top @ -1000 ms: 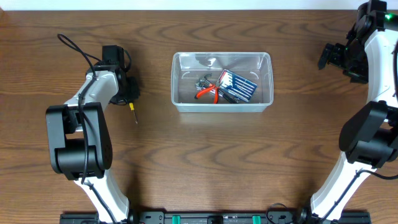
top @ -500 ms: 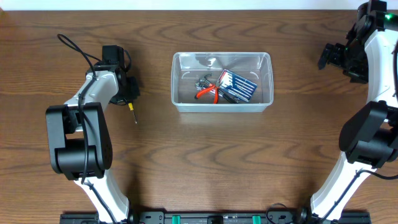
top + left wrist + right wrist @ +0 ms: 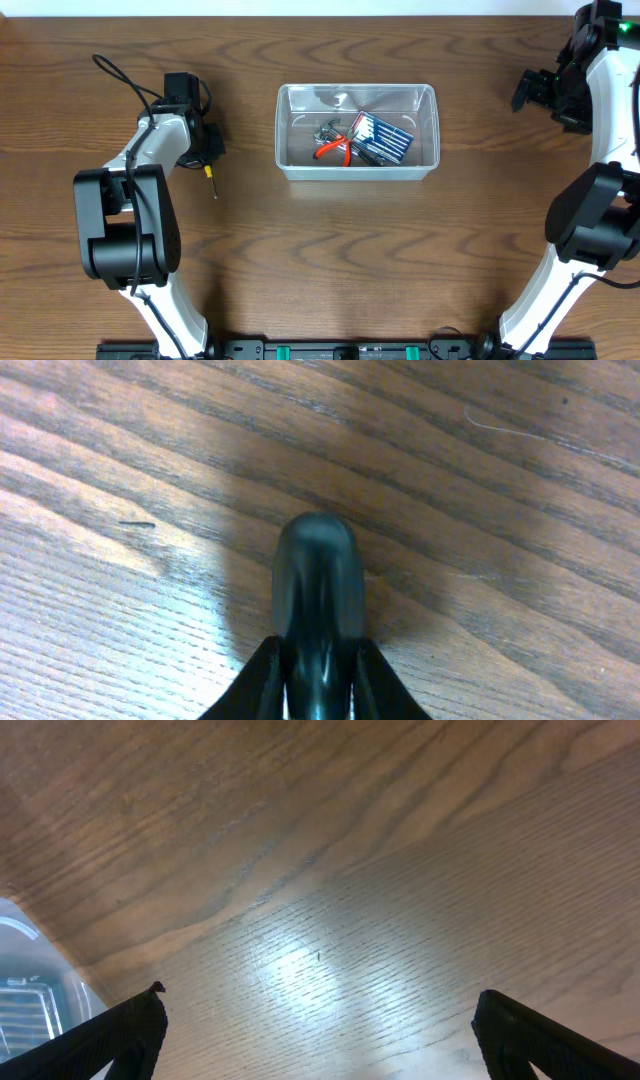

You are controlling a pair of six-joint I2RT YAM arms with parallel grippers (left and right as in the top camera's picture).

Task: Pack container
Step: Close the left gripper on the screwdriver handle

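The clear plastic container (image 3: pixel 281 130) sits mid-table and holds red-handled pliers (image 3: pixel 333 150), a blue and red pack (image 3: pixel 382 139) and a metal tool (image 3: pixel 327 130). Left of it, my left gripper (image 3: pixel 206 152) is low over the wood and shut on a screwdriver (image 3: pixel 211 176). The tool's yellow collar and thin shaft stick out toward the table's front. In the left wrist view the dark rounded handle (image 3: pixel 316 575) fills the gap of that gripper (image 3: pixel 317 685), both fingers pressed on its sides. My right gripper (image 3: pixel 528 92) hangs open at the far right, its fingers (image 3: pixel 120 1030) wide over bare wood.
A corner of the container (image 3: pixel 20 982) shows at the left edge of the right wrist view. A black cable (image 3: pixel 120 75) loops behind the left arm. The arm bases stand at the front left and front right.
The left jaws have closed in on the screwdriver handle, and its shaft tip has shifted slightly left. The right arm has not moved.
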